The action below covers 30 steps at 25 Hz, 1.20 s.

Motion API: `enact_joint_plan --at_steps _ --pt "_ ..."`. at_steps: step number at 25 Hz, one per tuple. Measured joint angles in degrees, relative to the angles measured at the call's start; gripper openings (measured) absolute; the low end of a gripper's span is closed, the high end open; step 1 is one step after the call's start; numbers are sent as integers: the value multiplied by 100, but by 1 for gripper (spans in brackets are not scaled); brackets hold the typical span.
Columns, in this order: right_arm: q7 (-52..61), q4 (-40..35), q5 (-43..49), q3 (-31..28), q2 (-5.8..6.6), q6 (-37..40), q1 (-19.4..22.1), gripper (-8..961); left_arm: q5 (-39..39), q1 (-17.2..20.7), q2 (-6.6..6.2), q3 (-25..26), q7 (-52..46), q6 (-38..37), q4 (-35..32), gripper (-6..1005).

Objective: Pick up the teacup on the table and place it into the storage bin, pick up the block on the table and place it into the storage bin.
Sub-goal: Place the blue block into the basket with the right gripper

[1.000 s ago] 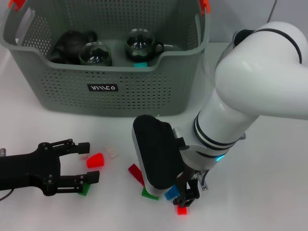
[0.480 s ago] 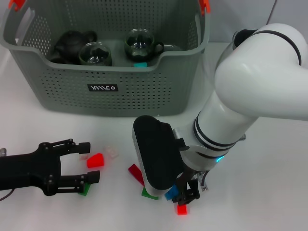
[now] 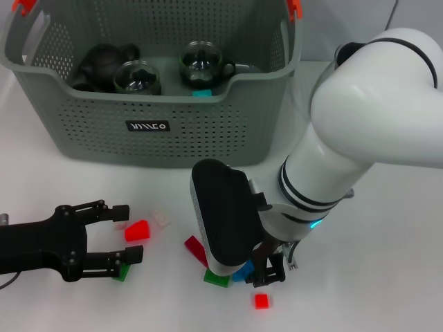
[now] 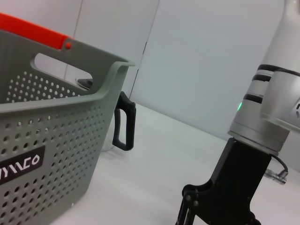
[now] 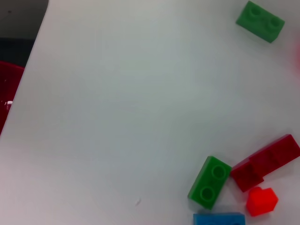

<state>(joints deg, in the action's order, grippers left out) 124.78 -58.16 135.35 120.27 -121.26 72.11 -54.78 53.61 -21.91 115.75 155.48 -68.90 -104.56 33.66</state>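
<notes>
Working gripper: right gripper (image 3: 268, 275) is hanging low over the near table (image 3: 387, 263), just above a cluster of blocks; whether its fingers are spread or pressed together, I cannot tell.
Block nearest it: blue block is on the table right at the fingers.
Other blocks: small red block is lying free just near of the right gripper and green block (image 3: 215, 279) is sitting just left of it, with a dark red block (image 3: 195, 249) farther left.
Left gripper (image 3: 124, 235): is held still above the table on the near left, fingers spread over a red wedge block (image 3: 137, 230), not touching it.
Storage bin (image 3: 159, 128): is standing at the far side, holding two glass teacups (image 3: 137, 77) and a dark teapot (image 3: 104, 59).
Hidden: the right arm is covering most of the blue block.
</notes>
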Motion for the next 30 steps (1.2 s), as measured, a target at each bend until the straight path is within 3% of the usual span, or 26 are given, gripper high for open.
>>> enact_joint_plan --at_steps 7,14,20,25,30 --pt "81 -363 34 -397 55 350 68 424 0 4 -6 0 0 6 0 859" --pt "82 -1345 24 -1719 85 1125 292 424 0 14 -51 0 -36 -45 0 860" --pt "228 -2074 -200 -2704 80 1405 168 423 -12 20 -62 0 -28 -85 29 860" --pt "284 -2105 -127 -3428 84 935 -65 423 -29 20 -62 -1 -1 -64 39 861" --pt "355 -1334 75 -3993 95 -179 -346 423 -23 -10 -62 -1 4 -46 33 861"
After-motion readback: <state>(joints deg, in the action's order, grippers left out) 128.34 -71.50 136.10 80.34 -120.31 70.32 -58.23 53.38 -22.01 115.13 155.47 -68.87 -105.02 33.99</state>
